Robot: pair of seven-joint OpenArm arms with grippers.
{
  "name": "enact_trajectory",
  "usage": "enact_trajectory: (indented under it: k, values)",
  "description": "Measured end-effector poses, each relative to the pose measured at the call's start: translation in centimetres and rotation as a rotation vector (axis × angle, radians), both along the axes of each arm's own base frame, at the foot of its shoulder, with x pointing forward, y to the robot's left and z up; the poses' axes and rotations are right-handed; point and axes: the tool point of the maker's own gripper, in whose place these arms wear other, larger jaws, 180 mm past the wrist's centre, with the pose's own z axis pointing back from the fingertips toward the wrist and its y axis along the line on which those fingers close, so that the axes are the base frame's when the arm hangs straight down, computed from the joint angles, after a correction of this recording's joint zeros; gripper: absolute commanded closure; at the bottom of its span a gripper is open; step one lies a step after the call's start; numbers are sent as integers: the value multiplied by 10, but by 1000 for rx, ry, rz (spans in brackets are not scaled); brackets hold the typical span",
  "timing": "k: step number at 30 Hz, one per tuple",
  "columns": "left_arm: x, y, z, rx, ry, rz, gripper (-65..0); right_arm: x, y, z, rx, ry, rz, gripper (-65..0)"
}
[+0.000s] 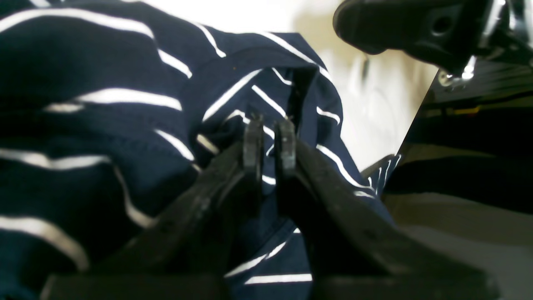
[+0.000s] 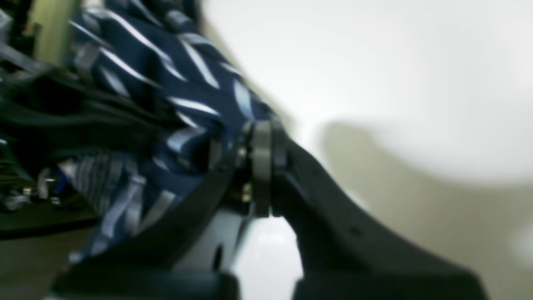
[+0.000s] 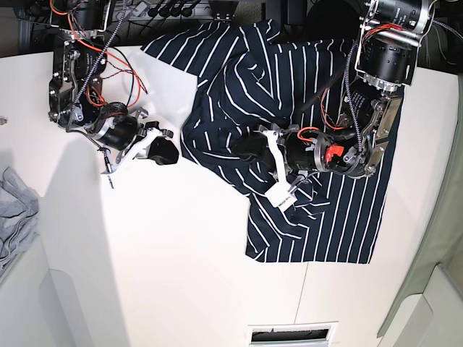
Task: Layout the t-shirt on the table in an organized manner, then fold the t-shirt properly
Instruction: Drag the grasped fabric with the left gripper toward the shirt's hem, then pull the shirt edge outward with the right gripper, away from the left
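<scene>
The cream surface (image 3: 181, 253) carries the t-shirt (image 3: 347, 217) — rumpled, spread across the upper right of the base view. The left gripper (image 1: 270, 137) has its jaws clamped on a fold of it. The right gripper (image 3: 165, 153), jaws together, is at the shirt's left edge; whether it touches the cloth is unclear.

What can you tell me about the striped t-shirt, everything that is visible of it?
The t-shirt is dark navy soft cloth with thin white stripes. It lies crumpled and partly folded over itself on the far side of the table, its lower part flatter. The left tool, nearly shut, pinches a fold of it. The right tool is shut and is at the shirt's edge over bare table; whether it touches the cloth is unclear.
</scene>
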Motion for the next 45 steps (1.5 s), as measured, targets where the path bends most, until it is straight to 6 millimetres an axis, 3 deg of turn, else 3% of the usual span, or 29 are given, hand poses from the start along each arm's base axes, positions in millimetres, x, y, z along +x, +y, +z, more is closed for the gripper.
enact_trajectory:
  k: [4,7,11,14,18,25,33,38,45]
  values:
    - [0,5,-1,9,0,2,-60,-5,24,0,-4,-3,67,0]
    - [3,22,0,16,-5,24,-60,-16,43,-12,-107,-2,177,0]
    - [7,44,3,33,-10,47,-60,-22,49,-24,-233,-25,255,0]
    - [5,48,1,47,-3,42,-60,-19,39,-27,-264,-32,243,0]
    - [3,45,1,35,3,43,-60,-21,8,-38,-326,-7,237,0]
    - [-16,42,-9,6,55,49,-60,-14,-22,-44,-329,21,132,0]
    - [-28,35,-4,-72,119,40,-60,-5,-84,-43,-345,52,-64,0]
    - [-30,36,-1,-86,131,38,-60,-2,-82,-34,-240,55,-116,0]
    - [-29,37,4,-119,140,46,-60,4,-54,-13,-55,12,-110,0]
